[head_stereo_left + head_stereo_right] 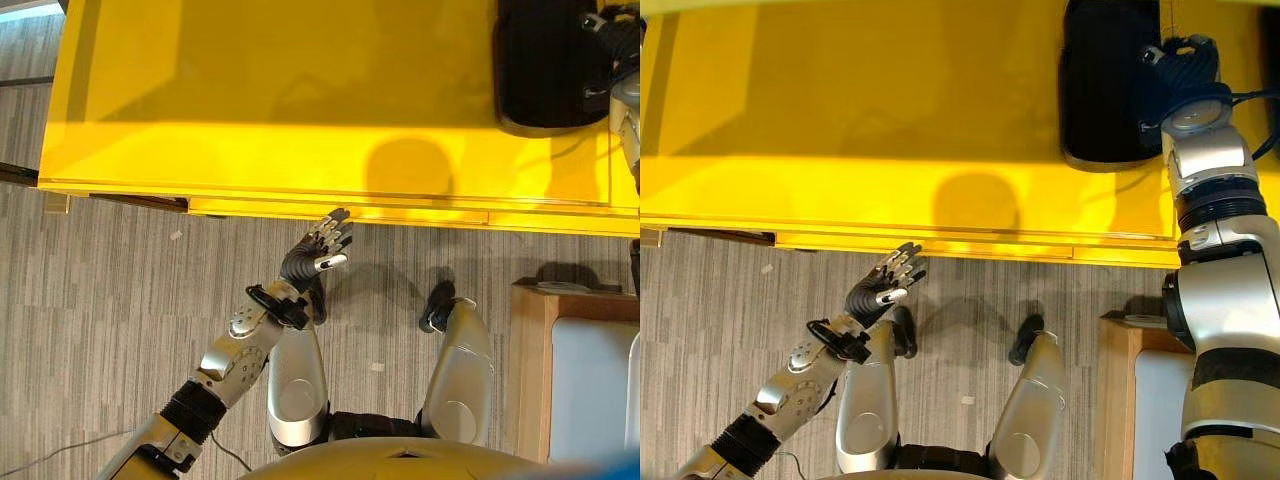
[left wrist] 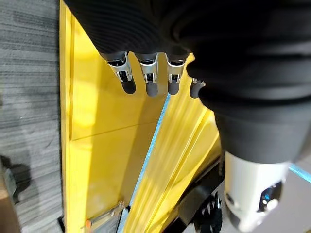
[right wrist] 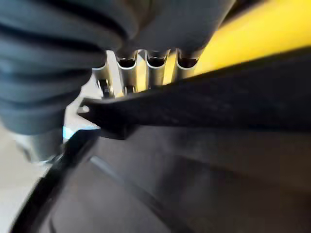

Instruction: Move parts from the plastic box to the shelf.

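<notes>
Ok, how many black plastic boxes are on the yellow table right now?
1. The black plastic box sits at the table's far right, with the right hand at its rim. Any parts inside can't be made out.

No text, label, number or sign can be read anywhere in these views. The yellow counter [image 1: 300, 90] is plain, and the black box [image 1: 1105, 80] on it bears no legible marking.
</notes>
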